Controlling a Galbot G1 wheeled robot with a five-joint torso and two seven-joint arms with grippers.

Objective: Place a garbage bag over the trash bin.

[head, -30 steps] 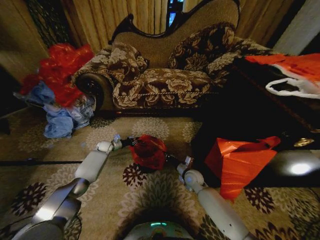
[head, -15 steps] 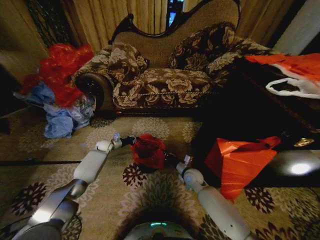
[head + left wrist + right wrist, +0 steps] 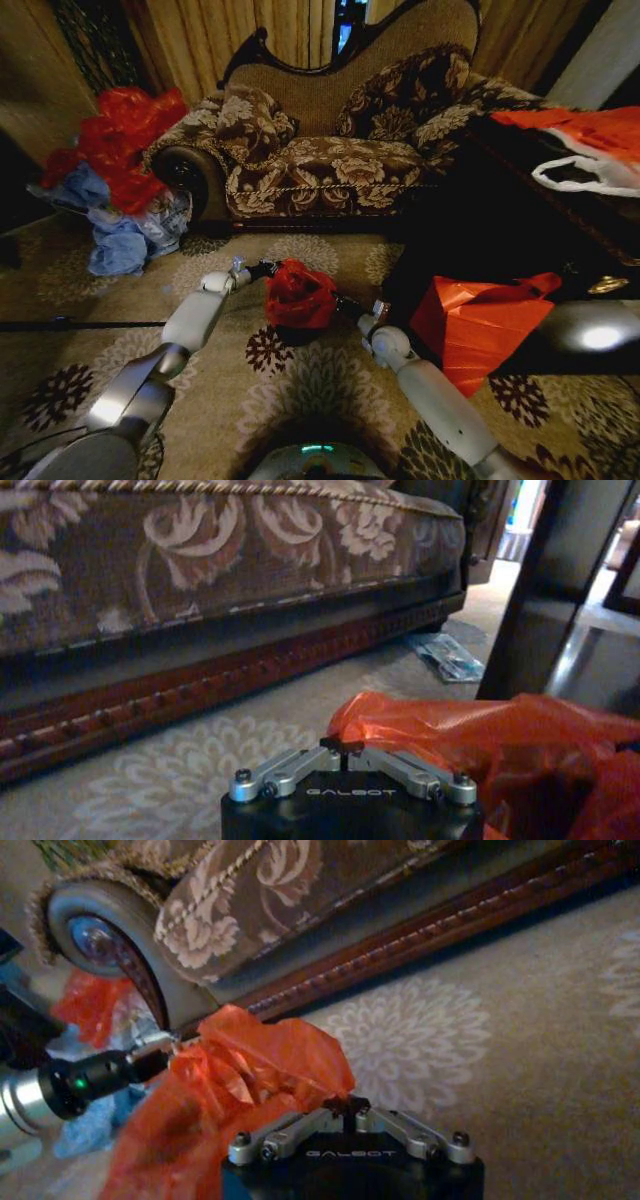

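The garbage bag [image 3: 298, 293] is a crinkly red bundle held just above the patterned carpet in front of the sofa. My left gripper [image 3: 262, 270] is shut on its left edge, and my right gripper [image 3: 347, 306] is shut on its right edge. In the left wrist view the closed gripper [image 3: 345, 747] pinches the red plastic [image 3: 480, 735]. In the right wrist view the gripper [image 3: 348, 1104] also clamps the bag [image 3: 240, 1072], with the left arm [image 3: 90, 1080] on the bag's far side. A dark shape sits under the bag; I cannot tell whether it is the trash bin.
A floral sofa [image 3: 330, 150] stands close behind the bag. A heap of red and blue bags [image 3: 120, 180] lies at its left end. A large red-orange sheet [image 3: 475, 320] hangs off a dark table [image 3: 520, 220] to the right, near my right arm.
Both grippers have risen a little and moved toward the sofa with the bag. The bag now sits slightly higher and is bunched more tightly.
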